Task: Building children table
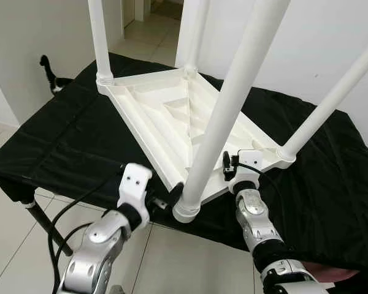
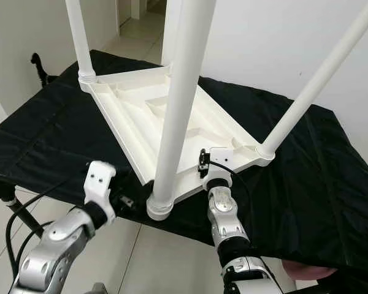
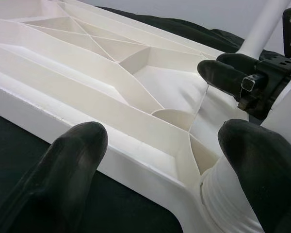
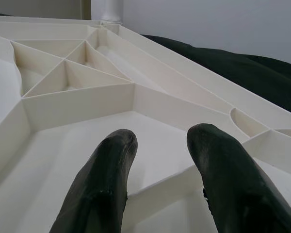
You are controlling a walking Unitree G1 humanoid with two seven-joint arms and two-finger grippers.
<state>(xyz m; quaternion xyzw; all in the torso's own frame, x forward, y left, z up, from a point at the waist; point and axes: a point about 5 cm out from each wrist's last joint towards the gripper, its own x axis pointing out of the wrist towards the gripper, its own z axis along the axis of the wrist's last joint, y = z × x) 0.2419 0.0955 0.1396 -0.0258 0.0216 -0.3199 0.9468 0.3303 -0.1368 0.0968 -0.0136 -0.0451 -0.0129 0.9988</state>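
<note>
I'd seat the near leg (image 1: 218,116) squarely; left gripper (image 3: 160,155) wide beside its socket, right gripper (image 4: 160,160) parted, empty, over the tabletop (image 1: 165,116).

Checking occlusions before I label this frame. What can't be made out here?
- Upper ends of the four white legs: cut off by the top edge in the eye views.
- Top face of the upside-down tabletop: lies down against the black cloth.
- Left gripper contact with the near leg socket: hidden by the leg.
- Right gripper touching a rib: cannot tell.
</note>
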